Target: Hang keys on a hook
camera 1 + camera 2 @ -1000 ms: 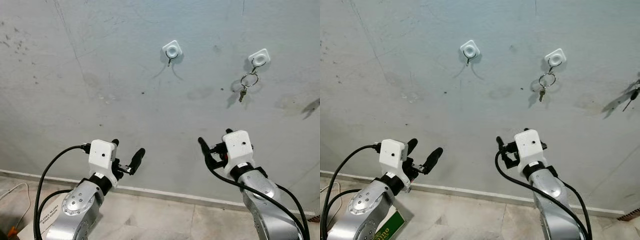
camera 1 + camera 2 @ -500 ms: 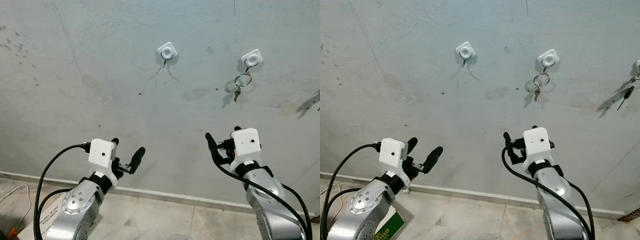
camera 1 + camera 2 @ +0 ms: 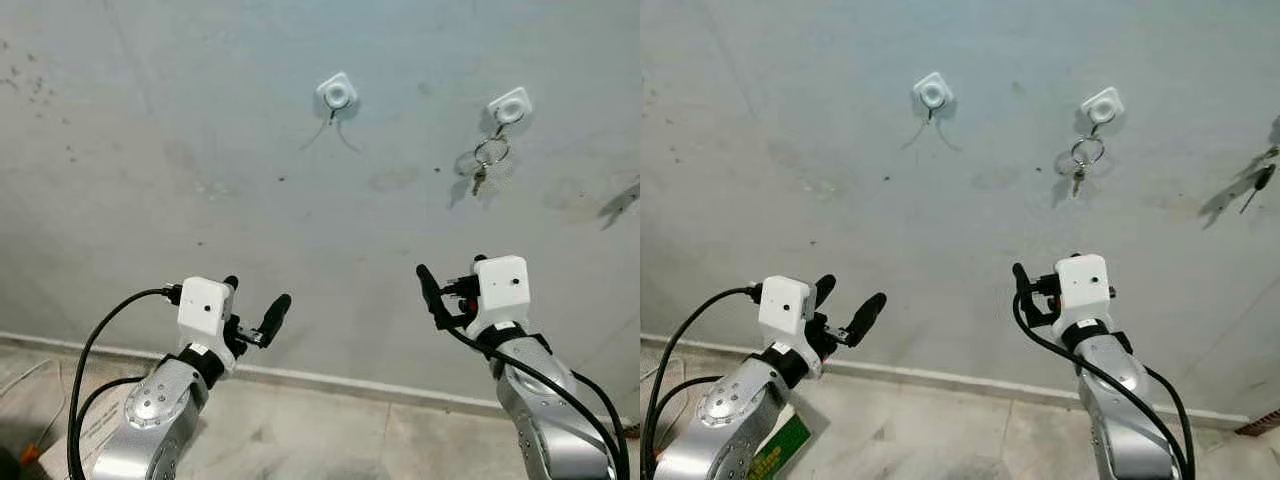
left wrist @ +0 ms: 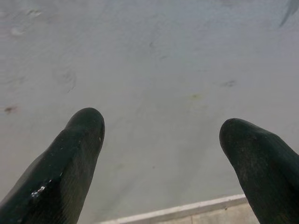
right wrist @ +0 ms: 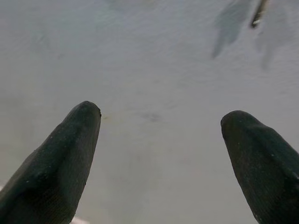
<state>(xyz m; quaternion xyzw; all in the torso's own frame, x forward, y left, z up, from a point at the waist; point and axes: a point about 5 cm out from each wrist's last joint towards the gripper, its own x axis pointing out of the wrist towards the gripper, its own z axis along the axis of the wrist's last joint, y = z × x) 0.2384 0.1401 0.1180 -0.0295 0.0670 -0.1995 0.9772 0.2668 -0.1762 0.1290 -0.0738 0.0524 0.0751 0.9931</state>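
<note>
1. Left eye view: a grey wall (image 3: 180,150) is faced, met at the bottom by a pale skirting strip (image 3: 330,380) and a tiled floor (image 3: 320,440). Two white hooks are fixed high on it, well apart: a bare left hook (image 3: 337,94) and a right hook (image 3: 509,105). The keys (image 3: 486,160) are hung from the right hook on a ring, with their long axis roughly vertical and the key tips pointed down; the fine shape is blurred. Open wall is left between the hooks and both grippers.

2. Right eye view: the left gripper (image 3: 845,306) is held low on the left, near the skirting, with its fingers spread wide and nothing between them. The right gripper (image 3: 1030,295) is held low, well below the keys.

3. Left wrist view: two black fingertips (image 4: 81,140) are seen widely parted against bare wall.

4. Right wrist view: the fingertips (image 5: 79,135) are likewise set wide apart and empty, with what may be the keys' tip (image 5: 258,14) at the frame edge.
</note>
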